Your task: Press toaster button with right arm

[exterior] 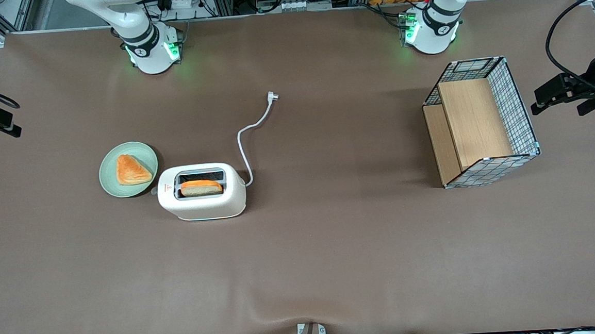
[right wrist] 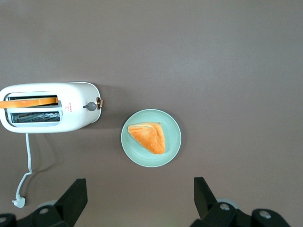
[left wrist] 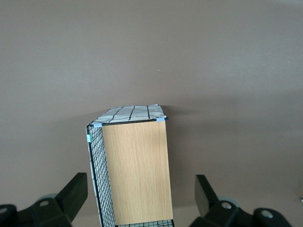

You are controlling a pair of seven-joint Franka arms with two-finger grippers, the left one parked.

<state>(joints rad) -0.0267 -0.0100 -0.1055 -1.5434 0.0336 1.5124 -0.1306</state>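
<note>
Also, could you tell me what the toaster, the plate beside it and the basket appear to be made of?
The toaster looks like smooth cream plastic with a soft sheen. The plate looks like glazed pale green ceramic, possibly melamine. The basket has thin black wire-grid walls around light wood-grain panels. The gripper hangs open high above the plate.

Desk with a plate of pastry and a wire basket

On the brown desk [exterior: 333,247], toward the working arm's end: a round pale green plate [exterior: 108,179], carrying one golden, triangle-shaped pastry [exterior: 132,170] that lies flat in the middle. Toward the parked arm's end, well apart from the plate: a black wire-mesh basket [exterior: 513,107], lying on its side, with light wooden boards [exterior: 473,122] inside like steps.
</note>
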